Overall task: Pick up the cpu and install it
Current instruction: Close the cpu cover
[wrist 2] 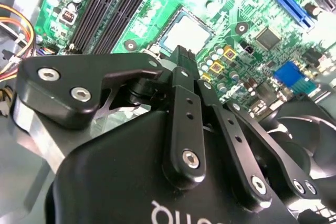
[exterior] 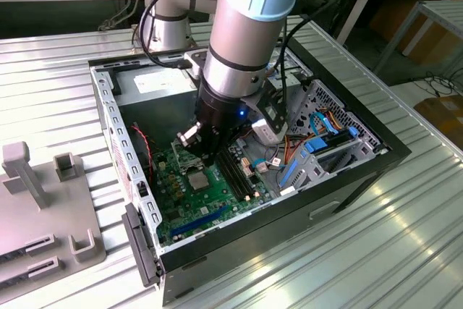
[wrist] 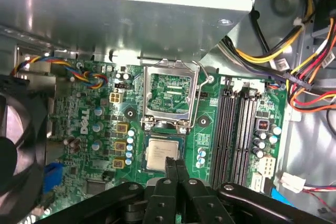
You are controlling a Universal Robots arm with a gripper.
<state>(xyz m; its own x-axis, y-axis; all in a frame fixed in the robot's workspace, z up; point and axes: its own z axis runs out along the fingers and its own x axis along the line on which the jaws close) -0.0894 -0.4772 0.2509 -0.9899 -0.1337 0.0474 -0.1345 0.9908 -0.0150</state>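
**Gripper** (wrist: 175, 161): fingers pressed together, nothing seen between them. It is lowered into the open computer case (exterior: 239, 236), with its tips at the near edge of the cpu (wrist: 159, 153). I cannot tell whether they touch it.

**Cpu:** lies flat and square on the green board (wrist: 210, 119), in its seat and beside the memory slots (wrist: 236, 129). In the second wrist view it shows just past the gripper (wrist 2: 182, 51).

**Metal frame** (wrist: 148, 98): hinged up and open, just beyond the cpu.

**Step in hand (judged):** the install stage. The chip looks set down and the frame is not yet shut.

**Any further move calls for:** a straight vertical path, no sideways drag across the chip, and clearance from the raised frame.
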